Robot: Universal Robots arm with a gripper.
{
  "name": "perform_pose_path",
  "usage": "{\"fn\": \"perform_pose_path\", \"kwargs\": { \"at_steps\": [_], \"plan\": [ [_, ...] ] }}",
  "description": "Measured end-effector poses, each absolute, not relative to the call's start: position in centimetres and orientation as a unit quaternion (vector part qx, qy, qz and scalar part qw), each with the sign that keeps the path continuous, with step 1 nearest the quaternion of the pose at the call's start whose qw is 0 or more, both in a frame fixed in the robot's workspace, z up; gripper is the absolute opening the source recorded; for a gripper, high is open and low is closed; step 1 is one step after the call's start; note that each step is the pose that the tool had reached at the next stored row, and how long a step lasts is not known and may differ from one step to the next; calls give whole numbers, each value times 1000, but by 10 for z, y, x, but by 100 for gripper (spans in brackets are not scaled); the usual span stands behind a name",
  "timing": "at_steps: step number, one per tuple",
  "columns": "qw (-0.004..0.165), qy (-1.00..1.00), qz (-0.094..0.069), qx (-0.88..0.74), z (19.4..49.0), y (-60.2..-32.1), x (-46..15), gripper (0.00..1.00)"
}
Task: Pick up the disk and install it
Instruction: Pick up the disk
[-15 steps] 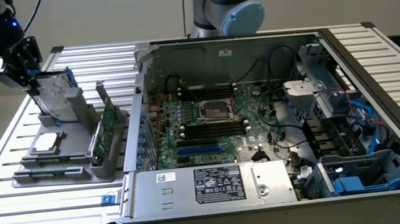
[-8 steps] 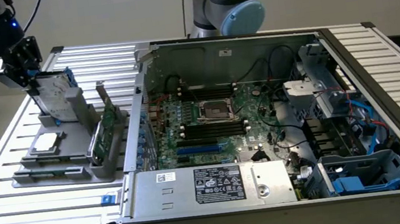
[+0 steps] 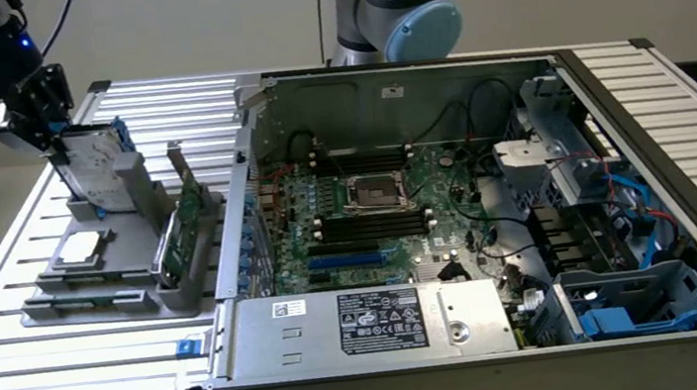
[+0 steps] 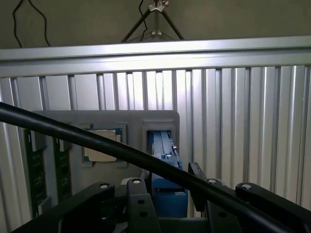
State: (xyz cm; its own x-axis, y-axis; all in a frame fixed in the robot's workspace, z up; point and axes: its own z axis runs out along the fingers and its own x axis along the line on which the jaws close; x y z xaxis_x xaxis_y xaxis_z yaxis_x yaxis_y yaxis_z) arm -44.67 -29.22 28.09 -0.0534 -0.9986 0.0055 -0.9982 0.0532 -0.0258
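Black cable [image 4: 97, 141] crosses the claw [image 4: 166, 177] — 2 fingers [image 4: 140, 191] spread astride the disk [image 4: 167, 194]. Racked upright beneath, its edges suit pinching.

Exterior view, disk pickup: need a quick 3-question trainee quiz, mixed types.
1. True or false: the disk stands upright in the grey holder, outside the computer case.
2. The square silver chip lies: A) flat on the holder, B) inside the case, C) in the gripper.
3. Short answer: which thing is the gripper nearest to?
Key: 1 true; 2 A; 3 the disk.
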Motion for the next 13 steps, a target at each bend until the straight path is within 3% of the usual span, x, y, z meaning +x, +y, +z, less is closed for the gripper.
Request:
{"fn": "perform_pose_path", "kwargs": {
  "at_steps": [1, 2, 13],
  "plan": [
    [7, 726, -11, -688, 281, -292, -447, 46],
    [7, 726, -11, -688, 281, -292, -447, 39],
    [10, 728, -7, -686, 281, -296, -447, 33]
  ]
}}
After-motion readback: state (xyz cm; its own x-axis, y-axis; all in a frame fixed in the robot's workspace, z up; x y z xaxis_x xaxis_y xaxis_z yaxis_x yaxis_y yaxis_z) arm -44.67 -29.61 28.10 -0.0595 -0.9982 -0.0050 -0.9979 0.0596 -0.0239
